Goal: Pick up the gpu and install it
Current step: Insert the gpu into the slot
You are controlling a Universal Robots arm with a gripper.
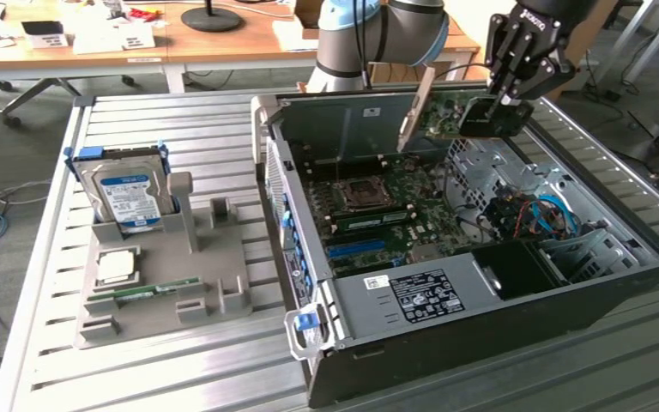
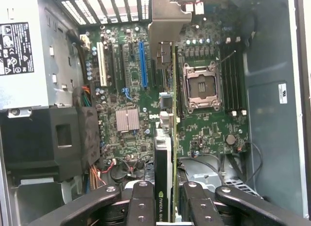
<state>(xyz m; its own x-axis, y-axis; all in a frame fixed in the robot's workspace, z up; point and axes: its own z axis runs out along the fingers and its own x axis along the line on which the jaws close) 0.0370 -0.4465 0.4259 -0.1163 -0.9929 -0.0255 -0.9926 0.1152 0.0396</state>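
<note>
Gripper: we've got the gripper (image 1: 497, 107) pinching the gpu (image 1: 446, 112), a finger (image 2: 142, 201) pressed on each face of the card.
Gpu: it's up in the air above the far end of the open computer case (image 1: 604, 287), held on edge, with its silver bracket (image 1: 414, 116) towards the exterior view's left.
Wrist view: we're looking straight down the card's edge at the motherboard (image 2: 129, 121); the card lines up between the blue slot (image 2: 143, 65) and the processor socket (image 2: 201, 87).
Table: on the exterior view's left, a hard drive (image 1: 123, 196) stands upright in a grey holder (image 1: 192, 279) on the table (image 1: 158, 120).
</note>
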